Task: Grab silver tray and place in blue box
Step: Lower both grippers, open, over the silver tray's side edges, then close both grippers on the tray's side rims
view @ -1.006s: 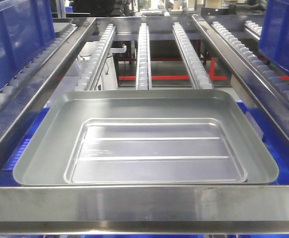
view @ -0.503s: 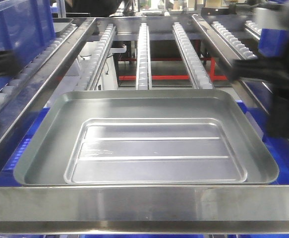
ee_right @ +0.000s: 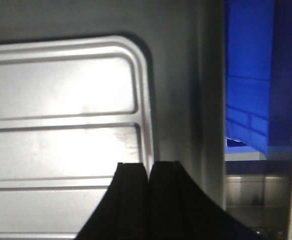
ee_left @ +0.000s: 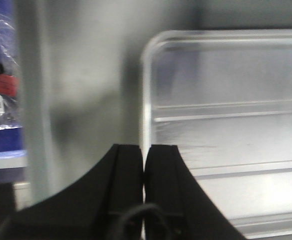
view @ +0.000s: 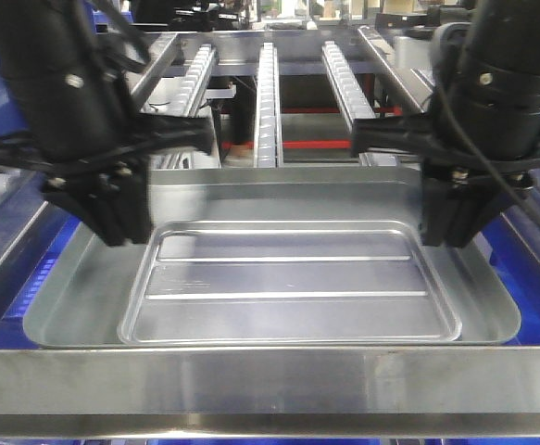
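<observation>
silver tray (view: 288,278): I see plain silver with two paler ridges
blue box (view: 536,278): solid blue
left gripper (ee_left: 144,170): black
right gripper (ee_right: 148,185): black

Below me: large shallow rectangular silver metal tray (view: 288,278) lies flat, open side up, long edge twd me. Rounded corners, sloped rim, recessed centre panel w/ two long raised ridges running left-right. Deep blue plastic box (view: 527,278) sits lower, blue showing past tray's left & right edges; can't tell if touching.
</observation>
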